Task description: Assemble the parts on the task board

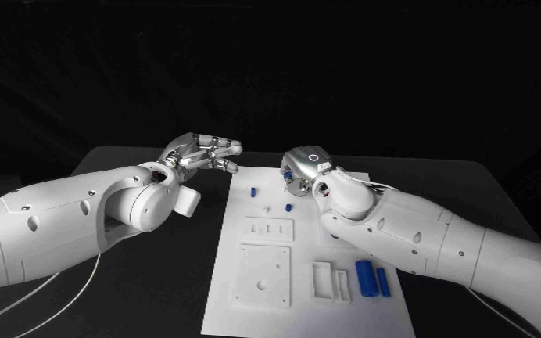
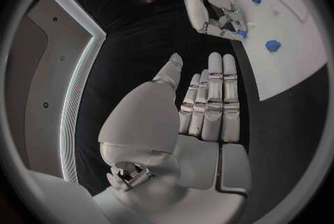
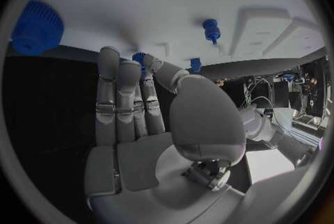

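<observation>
The flat white rectangular task board (image 1: 310,307) lies lengthwise in the middle of the black table (image 1: 147,299), between the 2 white arms. The silver left hand (image 1: 203,154) hangs above the table just off the board's far left corner, fingers extended with nothing in them; the left wrist view shows the same hand (image 2: 205,107) with straight fingers side by side over the dark table beside the board's edge.

The silver right hand (image 1: 304,172) is over the far end of the board, palm turned toward the left hand. In the right wrist view its fingers (image 3: 118,96) stand nearly straight, and a small blue part (image 3: 139,58) shows right at the tips between thumb and fingers; it looks pinched there, though the contact itself is hard to make out. The left wrist view shows a blue speck (image 2: 241,33) at those same fingertips.

On the board, a small blue gear-like part (image 1: 255,192) lies near the far left edge, and a small blue peg (image 1: 290,207) stands just beside the right hand. 2 blue cylinders (image 1: 373,277) lie side by side near the board's right edge, next to a white slotted block (image 1: 331,282). A raised white square plate (image 1: 264,275) and a smaller white plate (image 1: 268,230) with slots sit along the board's left half.
</observation>
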`<state>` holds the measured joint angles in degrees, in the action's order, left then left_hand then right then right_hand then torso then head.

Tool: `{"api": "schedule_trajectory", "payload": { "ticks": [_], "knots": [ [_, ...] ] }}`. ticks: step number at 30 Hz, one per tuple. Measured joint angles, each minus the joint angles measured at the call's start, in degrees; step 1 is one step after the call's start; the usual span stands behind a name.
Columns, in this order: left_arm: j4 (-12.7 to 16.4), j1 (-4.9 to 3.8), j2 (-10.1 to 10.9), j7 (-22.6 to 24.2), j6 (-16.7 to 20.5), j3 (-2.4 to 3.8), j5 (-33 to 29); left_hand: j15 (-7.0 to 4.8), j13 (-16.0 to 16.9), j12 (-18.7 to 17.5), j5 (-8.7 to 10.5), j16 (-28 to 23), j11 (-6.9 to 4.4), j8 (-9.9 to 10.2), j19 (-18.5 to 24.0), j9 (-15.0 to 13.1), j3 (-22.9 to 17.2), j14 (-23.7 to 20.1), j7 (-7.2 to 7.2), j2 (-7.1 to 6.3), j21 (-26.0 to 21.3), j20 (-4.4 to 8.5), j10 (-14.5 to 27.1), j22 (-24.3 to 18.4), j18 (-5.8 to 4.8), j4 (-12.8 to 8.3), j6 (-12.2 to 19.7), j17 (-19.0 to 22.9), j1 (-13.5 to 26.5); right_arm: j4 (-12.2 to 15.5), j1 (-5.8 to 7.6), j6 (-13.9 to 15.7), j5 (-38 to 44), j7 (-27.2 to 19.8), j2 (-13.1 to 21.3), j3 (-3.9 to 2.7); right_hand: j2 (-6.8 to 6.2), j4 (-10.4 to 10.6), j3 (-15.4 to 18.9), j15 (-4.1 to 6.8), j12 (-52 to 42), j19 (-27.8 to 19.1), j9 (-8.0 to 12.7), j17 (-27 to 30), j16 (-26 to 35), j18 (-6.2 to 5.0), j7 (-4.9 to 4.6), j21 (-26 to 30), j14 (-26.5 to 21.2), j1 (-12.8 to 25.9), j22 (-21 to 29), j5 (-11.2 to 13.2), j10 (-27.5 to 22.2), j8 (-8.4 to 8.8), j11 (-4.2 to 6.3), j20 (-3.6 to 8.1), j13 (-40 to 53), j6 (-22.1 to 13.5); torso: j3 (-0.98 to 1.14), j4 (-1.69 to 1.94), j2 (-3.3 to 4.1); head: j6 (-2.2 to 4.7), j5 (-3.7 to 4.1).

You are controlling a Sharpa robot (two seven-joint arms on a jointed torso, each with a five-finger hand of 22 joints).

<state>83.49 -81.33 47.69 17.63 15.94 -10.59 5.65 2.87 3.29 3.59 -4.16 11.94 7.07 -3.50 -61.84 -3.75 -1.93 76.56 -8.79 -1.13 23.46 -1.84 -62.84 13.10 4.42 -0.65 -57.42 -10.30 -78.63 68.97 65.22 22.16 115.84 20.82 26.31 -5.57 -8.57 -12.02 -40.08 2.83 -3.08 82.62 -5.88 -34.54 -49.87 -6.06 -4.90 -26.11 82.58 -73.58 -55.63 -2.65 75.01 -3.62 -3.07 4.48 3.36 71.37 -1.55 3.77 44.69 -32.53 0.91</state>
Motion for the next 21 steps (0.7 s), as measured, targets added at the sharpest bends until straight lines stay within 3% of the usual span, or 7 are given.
{"api": "schedule_trajectory", "payload": {
  "ticks": [2, 5, 8, 10, 13, 21],
  "knots": [
    [0.0, 0.00, 0.0, 0.0, 0.0, 0.00, 0.0, 0.00, 0.0, 0.0, 0.00, 0.0, 0.00, 0.0, 0.0, 0.0, 0.0, 0.0, 0.00, 0.00, 0.0, 0.00, 0.0, 0.0, 0.00, 0.0, 0.0, 0.0, 0.0, -0.1, 0.00, 0.0, -0.4, -0.2, 0.0, 0.03, -0.31, 0.0, 0.0, -0.50, -0.4, 0.1, 0.9, 0.0, 0.0, -0.16, -0.48, 0.2, -0.1, 0.3, 0.0, 0.0, -1.5, -0.13, 0.31, -0.32, 0.1, -2.1, 0.00, -0.01, 0.00, 0.05, -0.06],
    [0.0, 0.00, 0.0, 0.0, 0.0, 0.00, 0.0, 0.00, 0.0, 0.0, 0.00, 0.0, 0.00, 0.0, 0.0, 0.0, 0.0, 0.0, 0.00, 0.00, 0.0, 0.00, 0.0, -0.1, 0.00, 0.0, 0.0, 0.0, 0.0, -0.3, -0.19, -0.1, -1.3, -0.5, 0.2, 0.25, -2.61, 1.2, 1.3, -1.42, -0.7, 0.0, 2.1, 0.3, 0.2, -0.19, -1.28, 1.0, -0.2, 2.6, 0.3, 0.0, -5.8, 0.03, -0.91, -1.23, 0.5, -6.1, 0.00, -0.03, 0.00, 0.09, -0.12],
    [0.0, 0.00, 0.0, -0.1, 0.0, 0.00, 0.0, 0.00, 0.0, 0.0, 0.00, 0.0, 0.00, 0.0, 0.0, 0.0, 0.0, 0.0, 0.00, 0.00, 0.0, 0.00, 0.0, -0.1, 0.00, 0.0, 0.0, 0.0, 0.0, -0.2, -0.43, 0.0, -2.3, -0.8, 0.4, 0.34, -4.10, 2.2, 5.9, -1.64, -0.4, 0.5, 2.2, 0.8, 1.1, -1.02, -0.37, 2.5, -0.4, 3.2, 1.7, 0.0, -9.8, 0.03, -1.68, -1.78, 0.1, -8.5, 0.00, -0.04, 0.01, 0.12, -0.18],
    [-0.1, 0.00, 0.0, -0.1, 0.0, 0.00, 0.0, 0.00, 0.0, 0.0, 0.00, 0.0, 0.04, 0.0, 0.0, 0.0, 0.0, 0.0, 0.00, 0.00, 0.0, 0.00, 0.4, -0.1, 0.00, 0.0, 0.0, 0.0, 0.0, 0.1, -0.38, 0.1, -2.8, -1.0, 0.6, 0.30, -3.96, 2.9, 9.8, -1.91, -0.4, 1.0, 2.2, 1.1, 1.5, -1.23, 0.04, 3.9, -0.1, 1.2, 3.3, 0.0, -10.1, 0.03, -1.84, -2.27, 0.0, -8.9, 0.00, -0.04, 0.01, 0.12, -0.15],
    [-0.2, 0.00, 0.0, -0.1, 0.0, 0.00, 0.0, 0.00, 0.0, 0.0, 0.00, 0.0, 0.04, 0.0, 0.0, 0.0, 0.0, 0.0, 0.00, 0.00, 0.0, 0.00, 0.4, -0.1, 0.00, 0.0, 0.0, 0.0, 0.0, 0.7, -0.29, 0.4, -3.6, -1.2, 1.1, 0.26, -4.34, 3.2, 12.5, -1.92, -0.4, 1.1, 2.2, 1.2, 1.5, -1.42, 0.12, 4.8, -0.1, 0.4, 4.2, 0.0, -10.8, 0.03, -1.88, -2.35, 0.0, -9.4, 0.00, -0.04, 0.01, 0.15, -0.10],
    [-0.3, 0.00, 0.2, -0.2, 0.0, 0.00, 0.0, 0.00, 0.0, 0.0, 0.00, 0.0, 0.04, 0.0, 0.0, 0.0, 0.0, 0.0, 0.00, 0.00, 0.0, 0.00, 0.4, -0.1, 0.00, 0.0, 0.0, 0.0, 0.0, 4.5, -0.42, 1.7, -5.1, -1.6, 4.4, 0.06, -4.40, 4.3, 14.6, -1.91, -0.4, 1.1, 2.2, 1.2, 1.5, -1.42, 0.12, 5.9, -0.1, -0.6, 5.3, 0.0, -11.1, 0.03, -2.05, -2.36, 0.0, -9.4, -0.01, -0.04, 0.00, 0.23, -0.16]
  ]
}}
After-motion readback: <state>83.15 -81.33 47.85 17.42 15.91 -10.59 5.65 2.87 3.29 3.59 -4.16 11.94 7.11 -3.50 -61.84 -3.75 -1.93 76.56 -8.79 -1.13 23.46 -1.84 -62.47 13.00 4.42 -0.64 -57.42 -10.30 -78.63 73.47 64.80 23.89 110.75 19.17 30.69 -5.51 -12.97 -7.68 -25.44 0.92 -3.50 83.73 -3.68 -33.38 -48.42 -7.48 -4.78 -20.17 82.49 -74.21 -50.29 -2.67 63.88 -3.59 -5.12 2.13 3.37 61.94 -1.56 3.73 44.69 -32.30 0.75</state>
